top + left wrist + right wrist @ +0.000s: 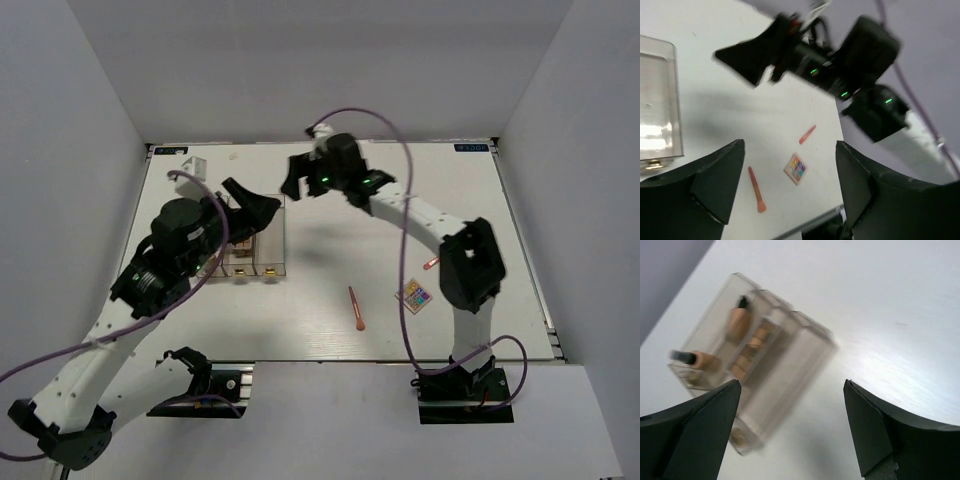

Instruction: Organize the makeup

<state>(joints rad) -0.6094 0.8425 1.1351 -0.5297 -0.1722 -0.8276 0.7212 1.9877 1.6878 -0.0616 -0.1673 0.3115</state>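
A white desk [300, 310] is shown, walled on three sides, with broad bare surface right of the clear organizer [790, 360] at left-centre. Two beige foundation bottles [738, 322] and a brown palette [752, 347] are lodged inside it. One coral applicator [356, 308] is laid near-to-far at centre. A shorter applicator [431, 263] is slanted near a multicolour palette [414, 296]. The left gripper [789, 147] and right gripper [792, 385] are spread wide, with nothing held.

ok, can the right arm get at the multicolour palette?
Probably yes. The multicolour palette lies uncovered on the table and the right hand is open and empty. It sits close beside that arm's elbow and purple cable, so folding back may be tight.
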